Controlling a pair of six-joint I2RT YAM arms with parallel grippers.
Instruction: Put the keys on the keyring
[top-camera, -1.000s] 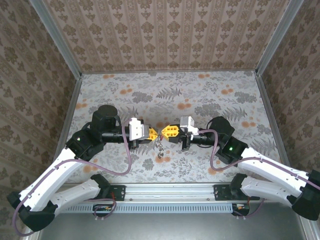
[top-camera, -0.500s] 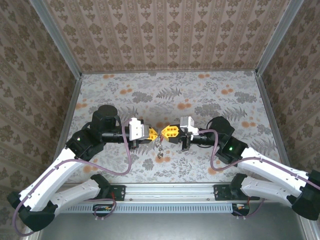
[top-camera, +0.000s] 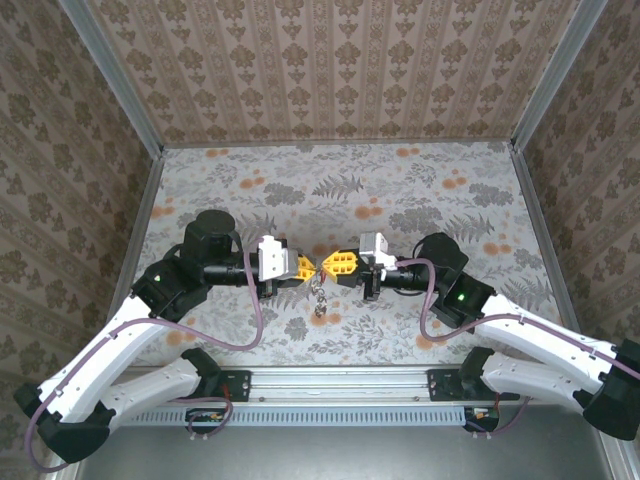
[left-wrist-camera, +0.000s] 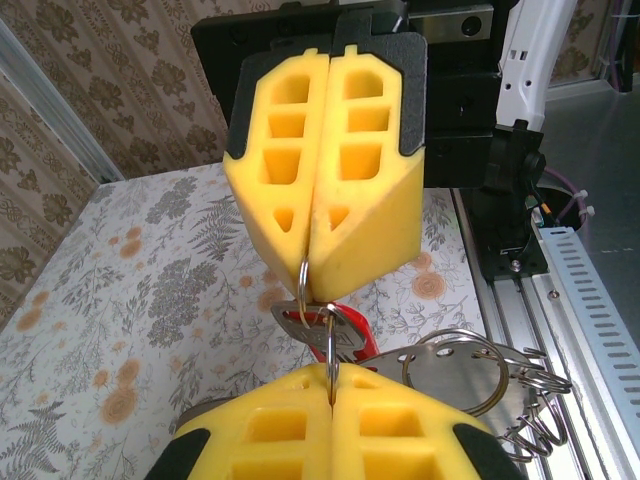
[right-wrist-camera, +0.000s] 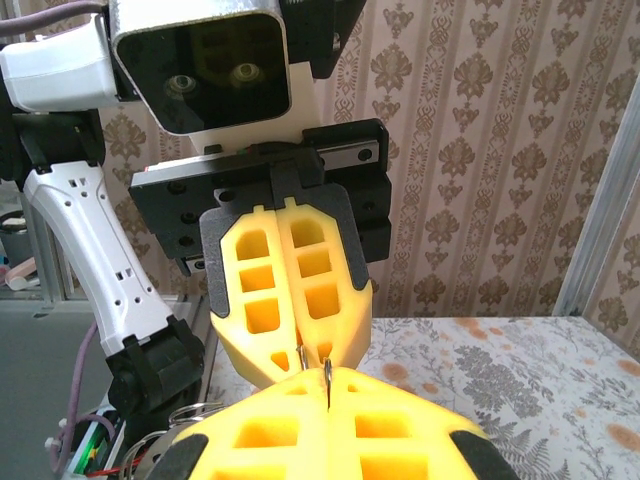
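Pressed fully together on the left pincer (left-wrist-camera: 330, 385), yellow halves flush, seam nipping the near edge of the keyring (left-wrist-camera: 322, 300). Same on the right pincer (left-wrist-camera: 311, 262): clamped tight with no gap, nipping the far edge of that thin wire loop. Tip to tip and nearly touching, bridged only by the short arc of loop. From the right wrist, same pairing, with a sliver of wire between the two yellow tips.

Hanging from the keyring just under the tips: keys (left-wrist-camera: 298, 320), a silvery blade with a red tag right behind it. Beside the keys and touching them: a bunch of larger split rings (left-wrist-camera: 455, 345) around a flat metal tab. Lower and further out: smaller coiled rings (left-wrist-camera: 530, 425).

From overhead, both pincers level and meeting over the near middle of the floral worktop (top-camera: 400, 190), raised off it. Keys dangling straight below the meeting point. The lowest rings hang clear of the worktop.
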